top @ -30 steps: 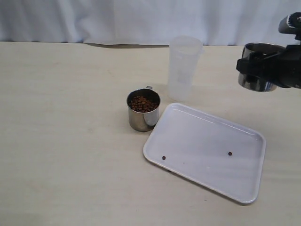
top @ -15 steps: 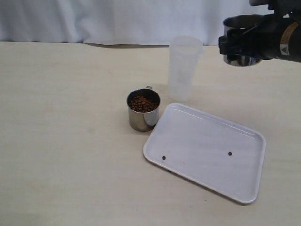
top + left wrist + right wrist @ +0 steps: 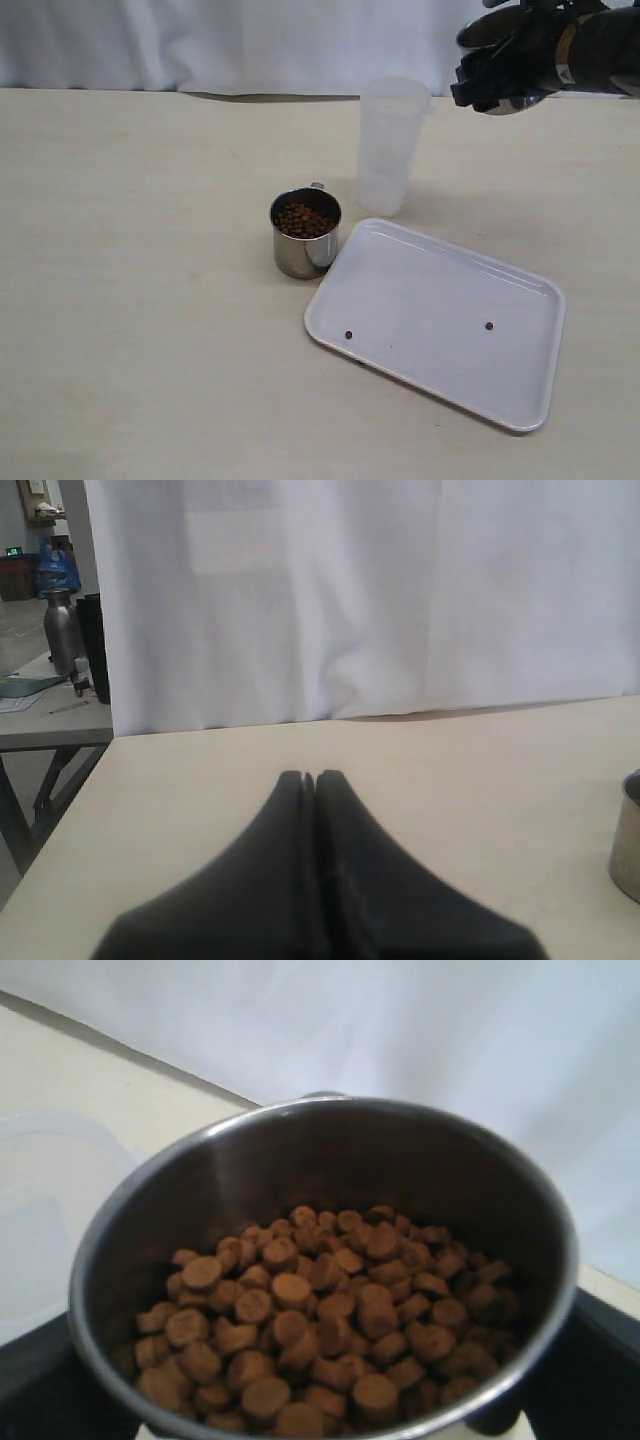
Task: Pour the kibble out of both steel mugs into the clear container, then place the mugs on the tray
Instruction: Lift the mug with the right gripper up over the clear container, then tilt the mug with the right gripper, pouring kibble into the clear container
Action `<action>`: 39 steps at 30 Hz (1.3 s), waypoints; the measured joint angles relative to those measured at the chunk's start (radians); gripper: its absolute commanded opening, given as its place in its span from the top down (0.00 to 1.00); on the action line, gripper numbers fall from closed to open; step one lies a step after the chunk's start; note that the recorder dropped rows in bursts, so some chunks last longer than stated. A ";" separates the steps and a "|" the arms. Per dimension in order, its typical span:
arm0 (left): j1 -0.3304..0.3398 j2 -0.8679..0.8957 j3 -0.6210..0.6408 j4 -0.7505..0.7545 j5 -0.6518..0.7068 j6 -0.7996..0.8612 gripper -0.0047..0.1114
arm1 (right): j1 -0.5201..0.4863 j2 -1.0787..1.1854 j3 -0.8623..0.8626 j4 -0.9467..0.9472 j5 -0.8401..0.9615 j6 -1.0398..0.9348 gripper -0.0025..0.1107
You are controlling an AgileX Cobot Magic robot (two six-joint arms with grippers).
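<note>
Starting with the largest item: pale table [image 3: 150,380], carrying everything listed below. Next, the white tray [image 3: 440,290], lying flat and skewed toward the right front, bare except for two stray pellets [image 3: 348,335] set well apart. Then the clear container [image 3: 392,145], upright just behind the tray, apparently empty as far as can be judged through its translucent wall. Then the two steel mugs. Standing mug [image 3: 305,235] on the table just beside the tray's left corner, filled with kibble, untouched. Raised mug [image 3: 330,1150] held in the air above and to the right of the container's rim, tilted toward the container, loaded with kibble [image 3: 320,1310]. Right gripper [image 3: 497,72] grasping the raised mug, jaws spread wide around its body. Left gripper [image 3: 311,778] clenched on nothing, out of the exterior view, held well above the table with the standing mug at the edge of its camera's sight. Judged to be at the approach stage of the first pour, with nothing poured yet. Risks noted: narrow container mouth against a wide mug, so tipping before centring over the rim likely to scatter pellets across table and tray. Tall, probably light container, easily toppled by a knock from mug or gripper. Fast tilt likely to release the load in one rush and overshoot the opening.
</note>
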 measured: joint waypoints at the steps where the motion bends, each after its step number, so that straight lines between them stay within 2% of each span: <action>1: 0.000 0.000 0.000 0.000 0.000 0.000 0.96 | 0.000 0.010 -0.005 -0.017 -0.002 0.000 0.93; 14: 0.000 0.000 0.000 0.000 0.000 0.000 0.96 | 0.000 0.071 -0.052 -0.140 -0.045 -0.005 0.93; 22: 0.000 0.000 0.000 0.000 0.000 0.000 0.96 | 0.000 0.071 -0.056 -0.268 -0.150 -0.027 0.93; 33: 0.000 0.000 0.000 0.000 0.000 0.000 0.96 | 0.006 0.075 -0.092 -0.331 -0.137 -0.033 0.93; 39: 0.000 0.000 0.000 0.000 0.000 0.000 0.96 | 0.074 0.114 -0.139 -0.350 -0.022 -0.060 0.93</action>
